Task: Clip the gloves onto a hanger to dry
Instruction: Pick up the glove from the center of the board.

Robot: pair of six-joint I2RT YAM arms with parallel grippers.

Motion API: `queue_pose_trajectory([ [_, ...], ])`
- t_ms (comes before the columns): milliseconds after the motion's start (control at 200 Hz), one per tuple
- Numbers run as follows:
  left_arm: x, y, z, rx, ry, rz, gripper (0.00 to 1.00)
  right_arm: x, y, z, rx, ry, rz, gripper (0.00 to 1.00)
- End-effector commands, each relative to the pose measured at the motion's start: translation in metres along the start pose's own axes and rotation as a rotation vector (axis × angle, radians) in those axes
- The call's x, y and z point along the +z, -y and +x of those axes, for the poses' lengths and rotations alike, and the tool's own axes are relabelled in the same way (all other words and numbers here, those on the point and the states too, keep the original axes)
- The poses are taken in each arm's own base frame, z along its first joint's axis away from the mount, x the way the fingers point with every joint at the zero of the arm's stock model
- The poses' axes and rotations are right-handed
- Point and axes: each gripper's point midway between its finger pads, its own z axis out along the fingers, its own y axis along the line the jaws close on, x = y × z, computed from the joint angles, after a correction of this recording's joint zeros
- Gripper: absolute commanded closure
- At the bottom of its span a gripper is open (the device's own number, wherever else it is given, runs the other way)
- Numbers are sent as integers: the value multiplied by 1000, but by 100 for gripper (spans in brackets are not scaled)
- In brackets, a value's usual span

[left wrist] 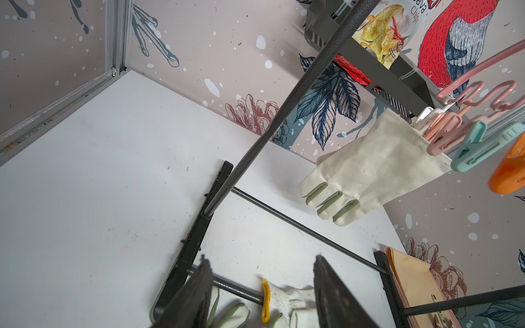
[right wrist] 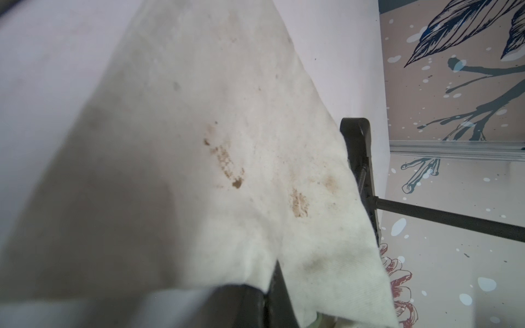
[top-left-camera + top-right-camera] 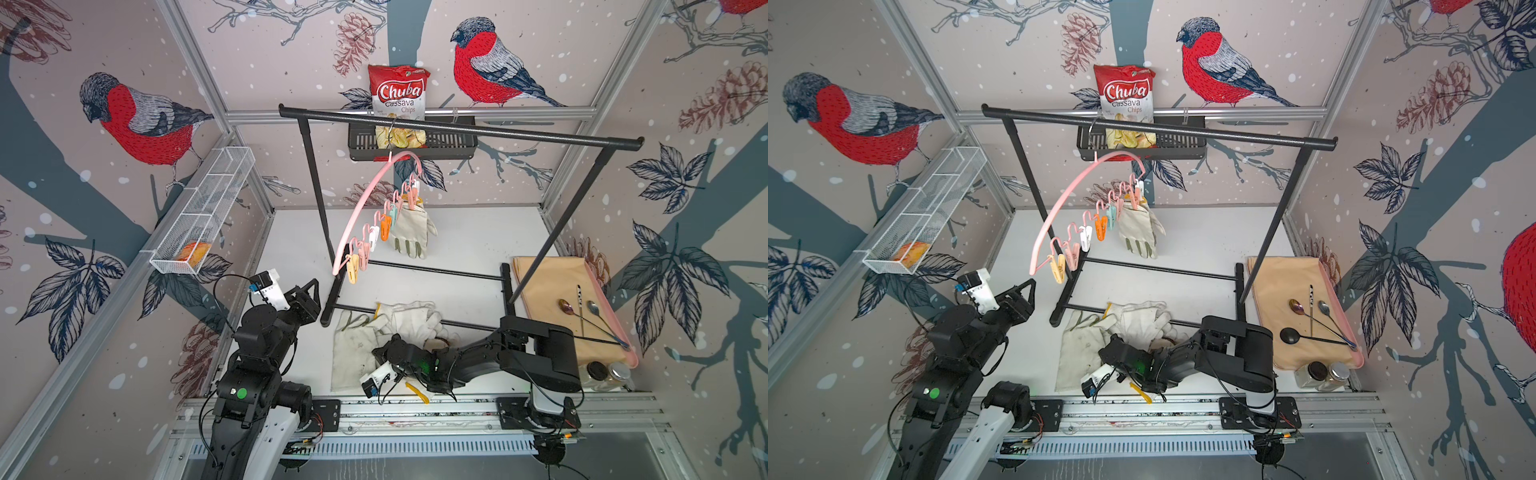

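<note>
1. Off-white and blotched brown, the stained glove (image 2: 199, 142) is filling the right wrist view. Its cloth is running up to the right pincer (image 2: 268, 285), which is clenching the fabric's edge.
2. In both top views that pincer is sitting low over the table (image 3: 457, 249), and the stained glove is spreading flat beneath it and toward its left side.
3. Just beyond the right pincer, the knitted gloves (image 3: 411, 318) with yellow cuff edging are lying in a heap, touching the stained glove.
4. Higher up and well beyond it, the hanger (image 3: 358, 205) is dangling from the rack (image 3: 457, 126). A hung glove (image 3: 409, 232) with olive finger strips is hanging from a peg near the hanger's far end.
5. Well apart on the right pincer's left side, the left pincer (image 1: 261, 258) is standing released and gripping nothing. It is near the rack's foot, with the hanger's lower end above and just beyond it.
6. Off to the right pincer's right side, spoons (image 3: 565, 306) are lying on a beige mat (image 3: 544, 282).
</note>
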Motion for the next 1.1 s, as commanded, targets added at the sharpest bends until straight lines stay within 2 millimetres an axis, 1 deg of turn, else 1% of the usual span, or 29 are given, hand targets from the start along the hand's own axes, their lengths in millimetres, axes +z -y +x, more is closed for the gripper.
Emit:
queue_pose_trajectory([
  [0,-3,0,-5,12,18,-5,43,-1,8,1,47,-14,40,100],
  [110,-5,1,-7,13,25,-6,43,-6,22,0,92,-14,83,100],
  [230,-7,4,-14,22,42,0,43,-20,46,-4,188,-10,116,100],
  [365,-12,13,-27,69,65,18,43,-46,80,-13,346,8,120,100],
  [470,-17,22,-37,131,81,41,43,-68,107,-21,523,29,96,100],
  [535,-21,29,-40,177,82,63,43,-80,117,-24,611,27,62,100],
  [670,-28,45,-43,279,81,135,44,-103,137,-22,772,23,24,100],
  [816,-41,67,-38,414,81,262,45,-131,164,-10,968,51,23,100],
  [871,-48,77,-38,467,94,316,44,-144,175,0,1047,54,37,100],
  [971,-59,96,-35,576,97,424,44,-166,188,21,1193,59,61,100],
  [1031,-67,111,-29,652,86,524,44,-178,195,32,1266,86,78,100],
  [1046,-69,114,-26,669,81,549,44,-179,194,33,1281,91,74,100],
  [1061,-70,117,-24,683,76,572,44,-187,198,34,1297,114,85,100],
  [1096,-72,123,-19,715,60,620,44,-194,201,39,1327,138,95,100],
])
